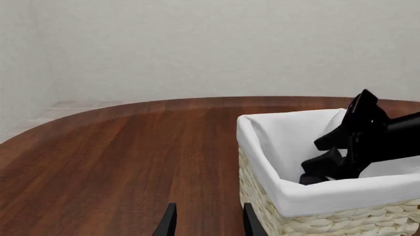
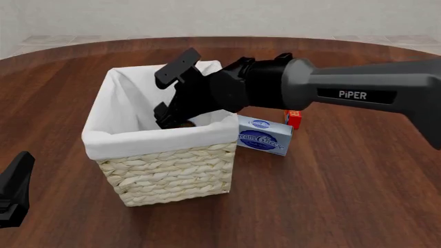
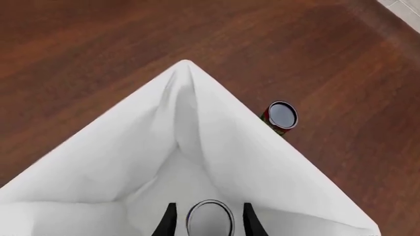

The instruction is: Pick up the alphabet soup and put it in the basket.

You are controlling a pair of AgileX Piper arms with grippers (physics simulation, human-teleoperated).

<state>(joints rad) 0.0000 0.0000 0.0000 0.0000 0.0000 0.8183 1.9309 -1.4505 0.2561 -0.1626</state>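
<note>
The alphabet soup [image 3: 210, 220] shows its pale silver lid, upright low inside the basket, between the fingers of my right gripper [image 3: 208, 212], with a gap on each side. The right gripper [image 2: 172, 93] is open and reaches down into the basket [image 2: 172, 173], a square cream wicker one with a white cloth lining. The basket [image 1: 315, 223] and the right gripper [image 1: 341, 147] also show in the left wrist view. In the front view the can is partly hidden behind the gripper and the basket wall. My left gripper [image 1: 206, 221] is open and empty, low over the table left of the basket [image 2: 15, 181].
A blue-white cream cheese box [image 2: 263, 135] lies just right of the basket, with a small orange-red box [image 2: 293, 118] behind it. A second can [image 3: 282, 116] with a dark red label and dark lid stands on the wooden table [image 2: 344, 196] outside the basket.
</note>
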